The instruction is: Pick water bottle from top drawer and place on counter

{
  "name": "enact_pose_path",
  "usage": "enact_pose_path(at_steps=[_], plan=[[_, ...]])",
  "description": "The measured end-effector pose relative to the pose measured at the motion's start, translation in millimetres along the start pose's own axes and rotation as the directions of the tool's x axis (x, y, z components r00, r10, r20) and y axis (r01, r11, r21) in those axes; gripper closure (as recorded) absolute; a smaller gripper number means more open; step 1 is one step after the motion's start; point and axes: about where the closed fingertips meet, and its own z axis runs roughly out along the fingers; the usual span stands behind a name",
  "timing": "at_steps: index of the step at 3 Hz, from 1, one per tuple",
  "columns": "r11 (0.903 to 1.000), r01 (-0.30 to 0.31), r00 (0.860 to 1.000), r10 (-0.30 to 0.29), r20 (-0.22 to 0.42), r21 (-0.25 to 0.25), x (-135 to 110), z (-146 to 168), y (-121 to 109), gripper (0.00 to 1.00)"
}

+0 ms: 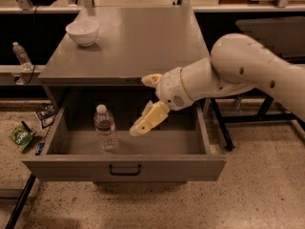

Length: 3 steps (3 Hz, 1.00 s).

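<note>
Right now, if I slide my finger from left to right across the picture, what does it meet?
Green packet → white bowl on the counter → water bottle in the top drawer → gripper, fingers open, over the drawer → robot arm.

The water bottle (105,128) is seen upright in the pulled-out top drawer (124,166). The gripper (142,105) is held at its 3 o'clock, near but apart, jaws spread. A white bowl (83,31) is set at 11 o'clock on the counter (143,42).

The claw (139,106), fingers spread, hangs in the open drawer (124,168) right of the bottle (105,128), a free gap between them; the worktop (138,42) edge is just above.
</note>
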Motion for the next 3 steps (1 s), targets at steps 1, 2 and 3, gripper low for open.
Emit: enact_pose_path(at_steps=[1,2,3], plan=[[0.9996,-0.027,0.992,0.026,0.123,0.007,13,43,-13,0.00],[0.9990,-0.042,0.978,0.038,0.203,0.016,24,81,-27,0.00],[0.9998,-0.015,0.974,0.013,0.225,0.010,31,111,-36,0.00]])
